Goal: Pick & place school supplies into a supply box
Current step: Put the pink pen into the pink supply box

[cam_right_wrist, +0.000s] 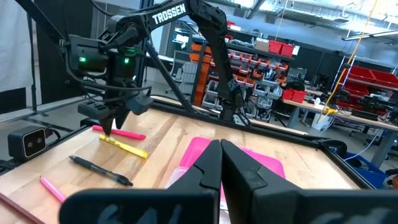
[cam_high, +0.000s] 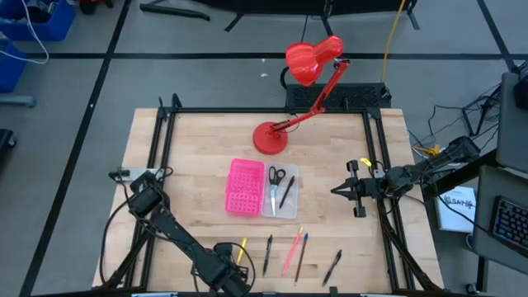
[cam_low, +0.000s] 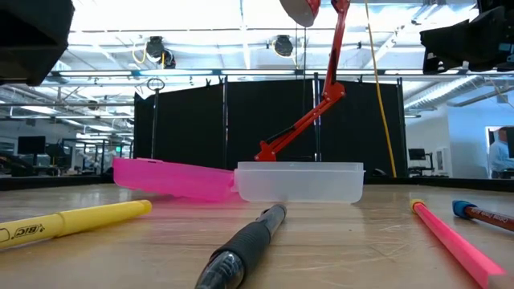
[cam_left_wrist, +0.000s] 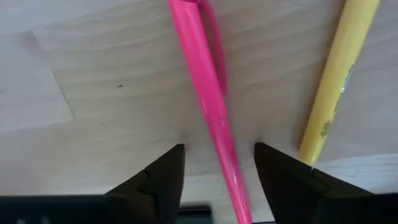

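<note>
The supply box lies open mid-table, with its pink half (cam_high: 245, 187) beside its clear half (cam_high: 281, 192). Black-handled scissors (cam_high: 275, 176) and a black pen (cam_high: 286, 191) lie in the clear half. My left gripper (cam_left_wrist: 219, 151) is open near the table's near edge, pointing down. Its fingers stand on either side of a pink pen (cam_left_wrist: 202, 68) that lies flat on the wood, without touching it. A yellow pen (cam_left_wrist: 336, 74) lies beside it. My right gripper (cam_right_wrist: 221, 152) is shut and holds nothing. It hovers to the right of the box (cam_high: 342, 190).
More pens lie along the near edge: a black pen (cam_high: 268, 253), a pink one (cam_high: 291, 252), a thin blue-tipped one (cam_high: 302, 254) and another black pen (cam_high: 332, 266). A red desk lamp (cam_high: 271, 138) stands on its base behind the box. Black frame rails (cam_high: 165, 157) border the table.
</note>
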Tool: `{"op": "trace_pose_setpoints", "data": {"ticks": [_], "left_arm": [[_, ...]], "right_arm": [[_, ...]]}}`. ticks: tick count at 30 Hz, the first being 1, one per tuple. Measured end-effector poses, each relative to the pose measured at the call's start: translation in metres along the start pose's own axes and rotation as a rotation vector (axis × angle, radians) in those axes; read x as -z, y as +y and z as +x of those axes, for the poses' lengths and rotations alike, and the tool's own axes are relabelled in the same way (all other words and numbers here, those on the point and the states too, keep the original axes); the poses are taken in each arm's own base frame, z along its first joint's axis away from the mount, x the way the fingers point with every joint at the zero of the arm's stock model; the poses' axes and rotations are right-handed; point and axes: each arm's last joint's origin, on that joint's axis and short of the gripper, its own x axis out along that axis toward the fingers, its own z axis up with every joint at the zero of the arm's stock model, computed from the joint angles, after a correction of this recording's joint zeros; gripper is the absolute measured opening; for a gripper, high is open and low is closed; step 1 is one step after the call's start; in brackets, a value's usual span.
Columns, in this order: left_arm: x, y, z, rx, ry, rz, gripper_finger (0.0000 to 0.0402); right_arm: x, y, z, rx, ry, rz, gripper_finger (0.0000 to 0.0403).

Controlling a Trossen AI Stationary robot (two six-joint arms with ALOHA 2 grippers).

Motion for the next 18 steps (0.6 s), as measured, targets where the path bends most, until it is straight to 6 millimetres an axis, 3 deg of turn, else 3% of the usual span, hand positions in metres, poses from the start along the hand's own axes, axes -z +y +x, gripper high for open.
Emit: {"op": "trace_pose_setpoints", "data": {"ticks": [4,11,18], "left_arm": [[-0.0011,-0.0007,0.001,0.025,-0.045,0.003,0.0148],[-0.0017,-0.0008,0.0024,0.033,-0.066,0.01,0.0022],[-0.0007,-0.002,-0.0003,0.048,-0.054,0.011,0.0028]], "right_arm": [[0.0,0.0,0.0,0.0,0.0,-0.006,0.0],[0.0,0.0,0.0,0.0,0.0,-0.003,0.0],[0.0,0.0,0.0,0.0,0.0,0.003,0.0]]}}
